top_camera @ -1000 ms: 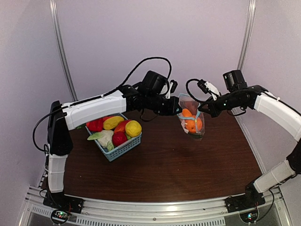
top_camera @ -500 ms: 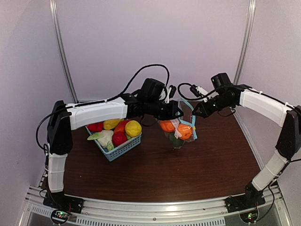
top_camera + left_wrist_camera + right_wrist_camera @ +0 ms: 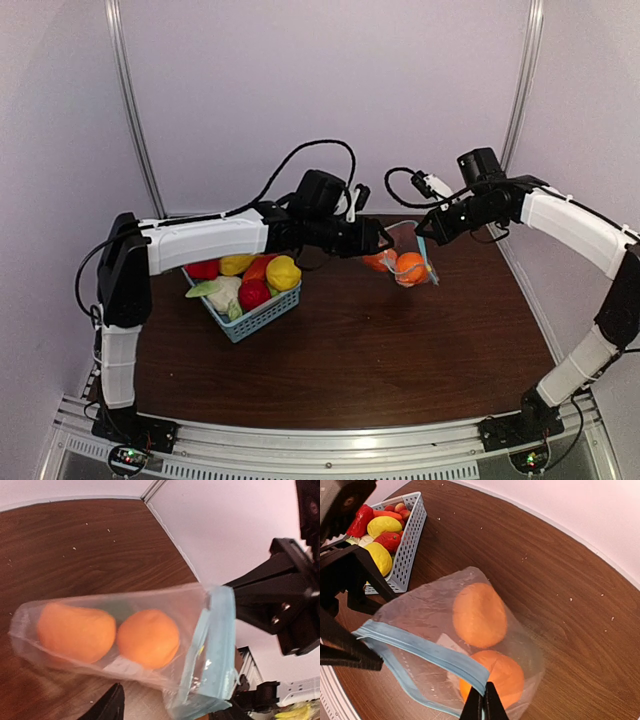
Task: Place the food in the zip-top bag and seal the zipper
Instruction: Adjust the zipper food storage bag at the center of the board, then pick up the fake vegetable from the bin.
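The zip-top bag (image 3: pixel 404 238) hangs above the table with two round orange food pieces (image 3: pixel 480 615) inside, also seen as orange pieces (image 3: pixel 148 639) from the left wrist. My right gripper (image 3: pixel 482 699) is shut on one end of the light-blue zipper (image 3: pixel 420 647), which gapes open. My left gripper (image 3: pixel 175 707) is open, its fingers spread either side of the zipper's other end (image 3: pixel 220 630). In the top view the left gripper (image 3: pixel 378 240) and right gripper (image 3: pixel 428 232) face each other across the bag. More food (image 3: pixel 246 280), red, yellow and green, lies in the basket.
The light-blue lattice basket (image 3: pixel 250 326) stands on the left half of the brown table (image 3: pixel 380 360), under the left forearm. The basket's side (image 3: pixel 407 545) shows in the right wrist view. White walls close in at the back and on both sides.
The left gripper has opened and let go of the bag's mouth. The bag has swung up and to the right, hanging from the right gripper alone.
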`<action>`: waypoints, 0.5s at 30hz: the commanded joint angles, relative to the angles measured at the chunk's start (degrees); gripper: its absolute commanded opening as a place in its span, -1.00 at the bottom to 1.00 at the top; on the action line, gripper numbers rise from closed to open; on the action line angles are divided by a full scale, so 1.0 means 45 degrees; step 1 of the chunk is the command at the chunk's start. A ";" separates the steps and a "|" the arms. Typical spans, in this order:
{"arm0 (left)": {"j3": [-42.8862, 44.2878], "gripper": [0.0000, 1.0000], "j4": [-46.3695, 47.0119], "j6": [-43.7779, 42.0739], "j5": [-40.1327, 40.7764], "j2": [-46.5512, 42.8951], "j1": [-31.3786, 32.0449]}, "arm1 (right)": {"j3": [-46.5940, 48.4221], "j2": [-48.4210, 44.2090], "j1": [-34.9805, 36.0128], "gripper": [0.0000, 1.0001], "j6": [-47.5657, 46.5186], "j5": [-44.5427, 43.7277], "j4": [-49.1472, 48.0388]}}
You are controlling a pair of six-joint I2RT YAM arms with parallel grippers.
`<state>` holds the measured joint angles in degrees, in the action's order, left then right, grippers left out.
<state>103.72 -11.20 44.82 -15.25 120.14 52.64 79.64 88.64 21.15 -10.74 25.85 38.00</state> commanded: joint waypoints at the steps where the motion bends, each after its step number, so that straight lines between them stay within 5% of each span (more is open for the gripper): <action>1: 0.0032 0.32 -0.0887 -0.1352 0.0604 -0.1337 -0.0516 | 0.0070 -0.0994 0.0047 -1.00 -0.0261 -0.1158 0.0051; 5: 0.0037 0.56 -0.3306 -0.3550 0.2303 -0.2275 -0.0772 | -0.0211 -0.1138 0.0032 -1.00 -0.0381 -0.1521 -0.0051; 8: -0.0573 0.93 -0.4628 -0.4901 0.4375 -0.3151 -0.0810 | -0.0298 -0.1099 0.0027 -1.00 -0.0390 -0.1559 -0.0123; 15: -0.1539 0.95 -0.7708 -0.5789 0.6320 -0.4030 -0.1323 | -0.0373 -0.0855 0.0008 -1.00 -0.0444 -0.1334 -0.0188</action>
<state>99.81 -34.59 23.00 6.35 102.15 48.29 78.48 84.07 21.15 -12.23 20.49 37.95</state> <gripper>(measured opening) 0.975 0.004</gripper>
